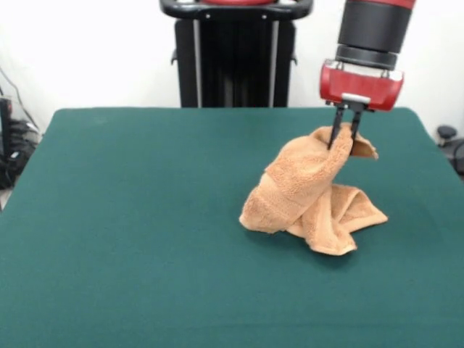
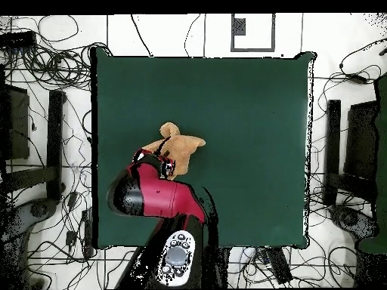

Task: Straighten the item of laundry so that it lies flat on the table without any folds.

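Note:
The orange-tan terry towel (image 1: 312,192) is bunched and partly lifted on the right half of the green table (image 1: 130,217). One corner is pulled up into a peak while the rest rests crumpled on the felt. My gripper (image 1: 344,138) hangs down from the red wrist and is shut on that raised corner. In the overhead view the towel (image 2: 180,145) lies left of the table's (image 2: 249,113) centre, with the red arm covering its near part; the gripper itself is partly visible there.
The robot's black pedestal (image 1: 235,54) stands behind the table's far edge. Cables and black stands (image 2: 57,143) surround the table on the floor.

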